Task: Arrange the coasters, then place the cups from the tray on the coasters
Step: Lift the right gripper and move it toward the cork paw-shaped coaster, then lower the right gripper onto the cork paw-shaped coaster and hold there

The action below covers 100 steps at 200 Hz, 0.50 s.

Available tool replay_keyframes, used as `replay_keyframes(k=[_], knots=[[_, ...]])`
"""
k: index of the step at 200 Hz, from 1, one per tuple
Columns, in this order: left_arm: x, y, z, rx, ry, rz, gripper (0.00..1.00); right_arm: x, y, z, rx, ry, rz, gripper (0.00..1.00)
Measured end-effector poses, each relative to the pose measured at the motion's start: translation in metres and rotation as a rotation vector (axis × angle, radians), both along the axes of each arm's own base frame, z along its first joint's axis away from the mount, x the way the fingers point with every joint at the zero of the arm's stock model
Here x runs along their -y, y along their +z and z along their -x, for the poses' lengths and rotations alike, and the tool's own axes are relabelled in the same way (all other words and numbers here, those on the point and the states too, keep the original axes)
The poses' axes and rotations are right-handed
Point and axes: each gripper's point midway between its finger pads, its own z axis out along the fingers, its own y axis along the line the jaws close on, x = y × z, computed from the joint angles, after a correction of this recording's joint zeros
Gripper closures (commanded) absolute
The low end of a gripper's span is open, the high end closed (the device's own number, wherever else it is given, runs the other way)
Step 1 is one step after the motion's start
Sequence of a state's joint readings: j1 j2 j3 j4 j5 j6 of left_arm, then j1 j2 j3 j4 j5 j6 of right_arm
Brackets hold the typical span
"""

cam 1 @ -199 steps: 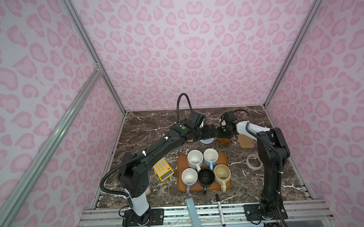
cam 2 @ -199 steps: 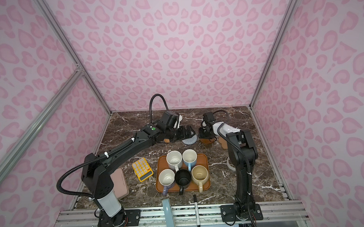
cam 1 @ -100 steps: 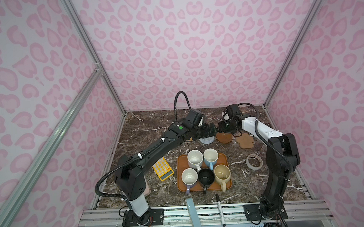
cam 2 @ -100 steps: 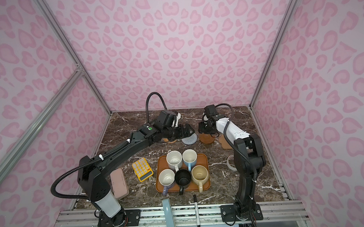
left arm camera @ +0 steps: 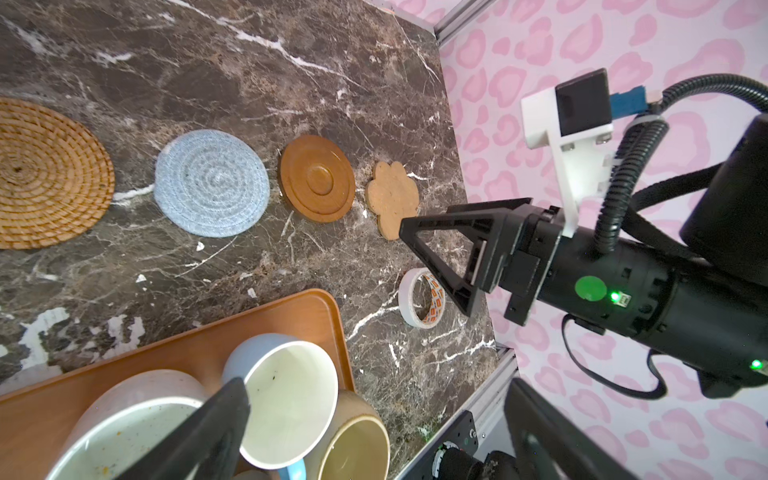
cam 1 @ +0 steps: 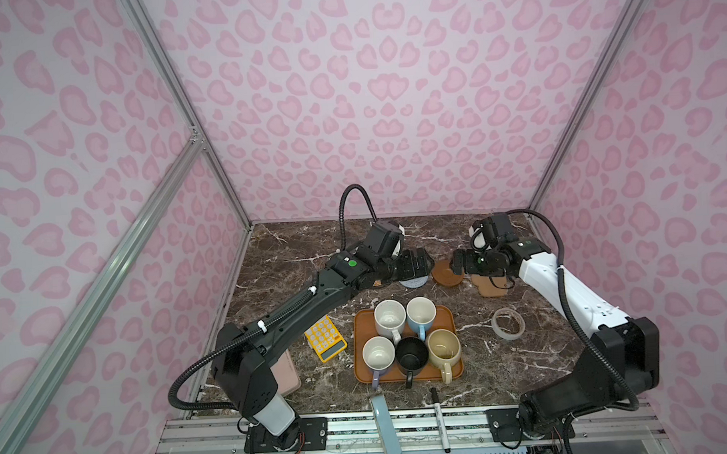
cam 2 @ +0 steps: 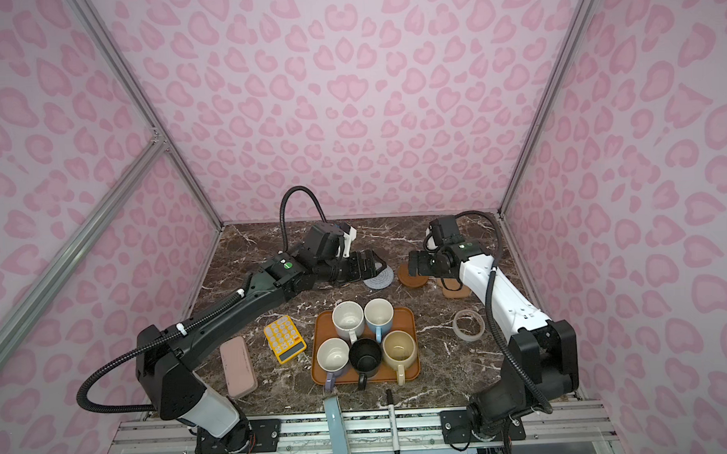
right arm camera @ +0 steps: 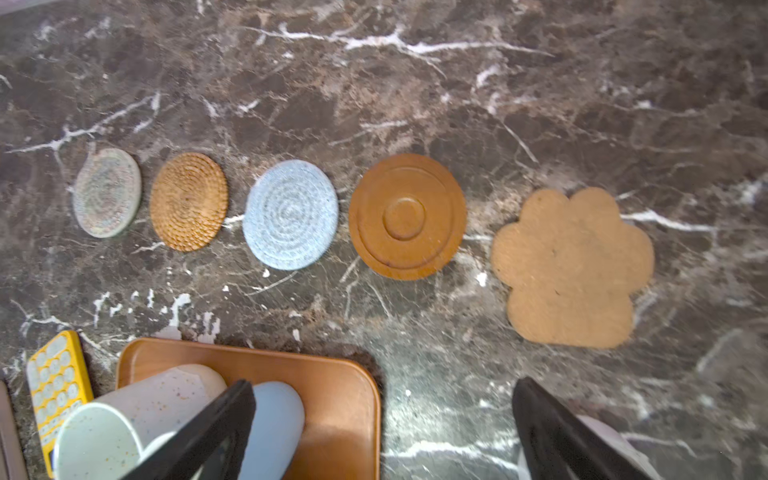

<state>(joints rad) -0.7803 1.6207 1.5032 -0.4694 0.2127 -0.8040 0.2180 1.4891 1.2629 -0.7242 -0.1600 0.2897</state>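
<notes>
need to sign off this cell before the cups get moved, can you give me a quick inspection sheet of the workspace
surface: dark marble tabletop, no spills seen
coasters: beige woven coaster, rattan coaster, grey-blue coaster, brown disc coaster, paw coaster in one row, apart, all bare
cups: speckled white mug, light blue mug, lavender mug, black mug, cream mug upright, packed on the orange tray
clutter: yellow calculator, tape ring, pink case, marker pen
grippers: left gripper open, empty, above the grey-blue coaster; right gripper open, empty, by the brown disc coaster
cables: black corrugated hoses loop off both arms, clear of the mugs
surroundings: pink print walls, aluminium frame bars
</notes>
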Motion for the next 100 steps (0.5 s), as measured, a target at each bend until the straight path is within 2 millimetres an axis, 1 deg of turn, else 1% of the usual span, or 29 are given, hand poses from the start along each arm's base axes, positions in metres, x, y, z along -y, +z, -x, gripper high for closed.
replay_keyframes(k=[24, 47, 66, 77, 87, 100], knots=[[0.011, 0.002, 0.005, -0.001, -0.021, 0.027, 0.02, 0.026, -0.016, 0.012, -0.045, -0.042, 0.029, 0.01], [0.023, -0.006, 0.009, -0.023, -0.038, 0.034, 0.02, 0.047, -0.032, 0.020, -0.090, -0.083, 0.052, 0.02], [0.032, -0.008, 0.009, -0.037, -0.052, 0.042, 0.02, 0.059, -0.042, 0.022, -0.116, -0.117, 0.072, 0.05], [0.038, -0.006, 0.008, -0.035, -0.059, 0.053, 0.02, 0.068, -0.048, 0.020, -0.132, -0.142, 0.088, 0.07], [0.043, -0.003, 0.006, -0.029, -0.060, 0.064, 0.02, 0.076, -0.055, 0.018, -0.148, -0.164, 0.095, 0.12], [0.047, -0.001, 0.005, -0.025, -0.065, 0.070, 0.02, 0.091, -0.067, 0.014, -0.173, -0.205, 0.107, 0.22]])
